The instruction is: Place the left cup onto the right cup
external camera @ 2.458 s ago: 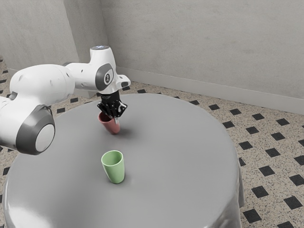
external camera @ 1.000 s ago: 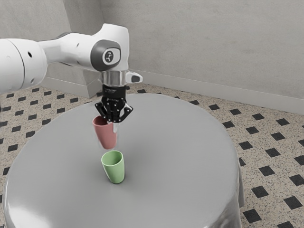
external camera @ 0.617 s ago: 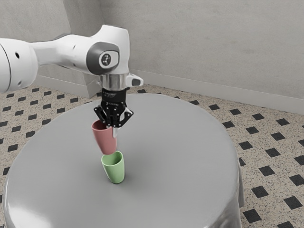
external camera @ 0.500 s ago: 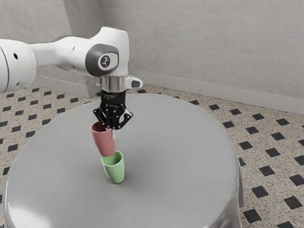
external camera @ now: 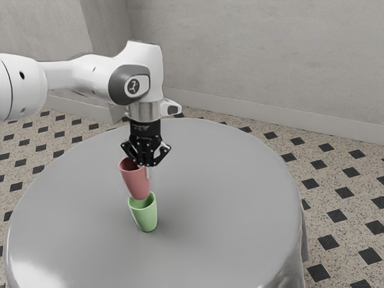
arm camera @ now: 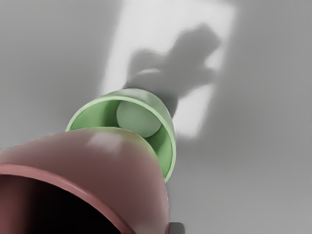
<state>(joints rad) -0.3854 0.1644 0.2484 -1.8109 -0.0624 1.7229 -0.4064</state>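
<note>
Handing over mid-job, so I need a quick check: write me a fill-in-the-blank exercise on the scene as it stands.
The black two-finger gripper is shut on the pink plastic cup at its ____.
The green plastic cup stands ____ on the round grey table.
The pink cup's base hangs over the mouth of the ____ cup.
Missing words: rim; upright; green.

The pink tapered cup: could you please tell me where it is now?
The pink cup hangs tilted in the black hand over the round grey table, toward the exterior view's left, its base at the mouth of the green cup.
</note>
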